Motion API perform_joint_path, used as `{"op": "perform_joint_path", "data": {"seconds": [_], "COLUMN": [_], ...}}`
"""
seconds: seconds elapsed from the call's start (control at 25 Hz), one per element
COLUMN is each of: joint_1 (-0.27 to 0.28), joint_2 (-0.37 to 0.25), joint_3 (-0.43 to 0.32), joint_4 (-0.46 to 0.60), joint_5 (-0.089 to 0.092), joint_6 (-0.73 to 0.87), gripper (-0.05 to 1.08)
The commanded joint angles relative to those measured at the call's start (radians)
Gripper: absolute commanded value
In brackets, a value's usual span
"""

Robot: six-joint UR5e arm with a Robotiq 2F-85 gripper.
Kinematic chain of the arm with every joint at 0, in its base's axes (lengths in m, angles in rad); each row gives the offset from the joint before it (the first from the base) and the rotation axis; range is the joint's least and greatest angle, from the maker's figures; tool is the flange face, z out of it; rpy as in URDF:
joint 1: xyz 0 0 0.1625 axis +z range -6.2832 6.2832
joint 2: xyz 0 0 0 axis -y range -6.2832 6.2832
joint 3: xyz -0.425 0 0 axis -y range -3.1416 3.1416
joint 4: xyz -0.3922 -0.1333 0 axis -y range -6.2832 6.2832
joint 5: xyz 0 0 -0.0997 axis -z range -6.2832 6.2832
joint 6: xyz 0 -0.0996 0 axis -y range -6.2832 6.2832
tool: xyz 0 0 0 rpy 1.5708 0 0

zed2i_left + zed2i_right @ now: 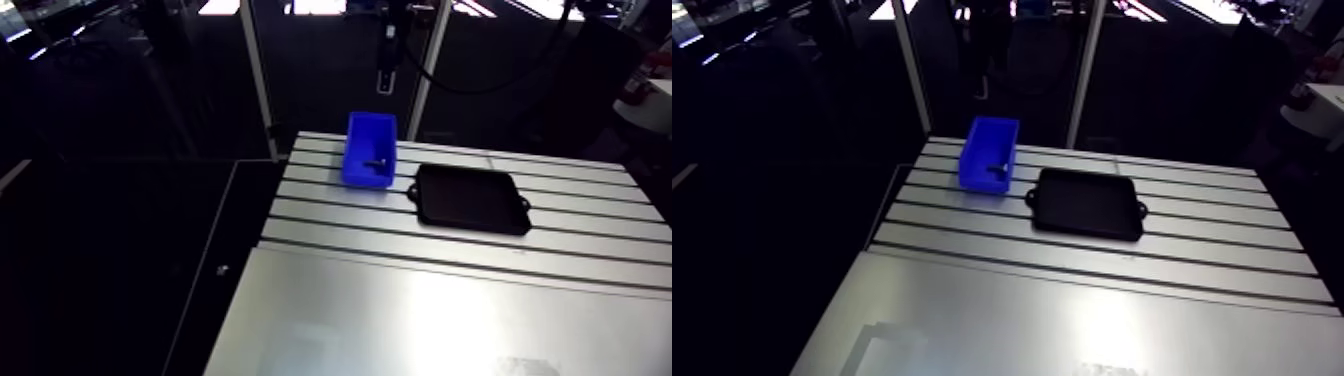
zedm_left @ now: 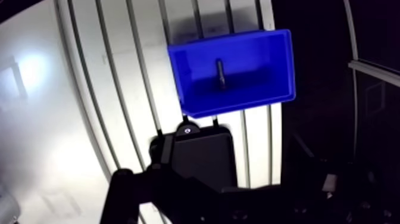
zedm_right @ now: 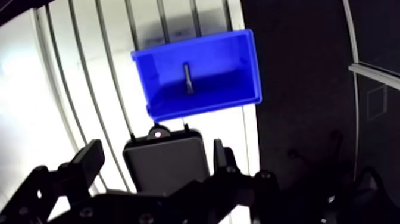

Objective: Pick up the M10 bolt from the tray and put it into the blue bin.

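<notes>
The dark metal M10 bolt [image 3: 187, 77] lies inside the blue plastic bin [image 3: 238, 56], at ten o'clock from the flat black tray [image 1: 470, 198]. The two-finger gripper [image 3: 156, 154] hangs high above, fingers apart and holding nothing. The delivery looks done; any retreat should go straight up.

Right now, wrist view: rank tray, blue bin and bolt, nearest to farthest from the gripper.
1. Tray, under the gripper.
2. Blue bin, near wall just ahead of the tray.
3. Bolt, inside the bin, past that wall.
</notes>
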Motion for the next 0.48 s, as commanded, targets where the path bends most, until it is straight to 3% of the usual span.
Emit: {"op": "perform_joint_path", "data": {"seconds": [0.04,0.16,0.32,0.48], "joint_1": [-0.009,-0.04,-0.147,-0.163], "joint_2": [-0.173,-0.204,-0.266,-0.294], "joint_3": [-0.021,-0.026,-0.013,-0.013], "joint_4": [0.194,0.22,0.272,0.289], "joint_5": [-0.005,-0.005,0.006,0.003], "joint_6": [0.543,0.759,0.974,1.136], "gripper": [0.02,0.02,0.02,0.02]}}
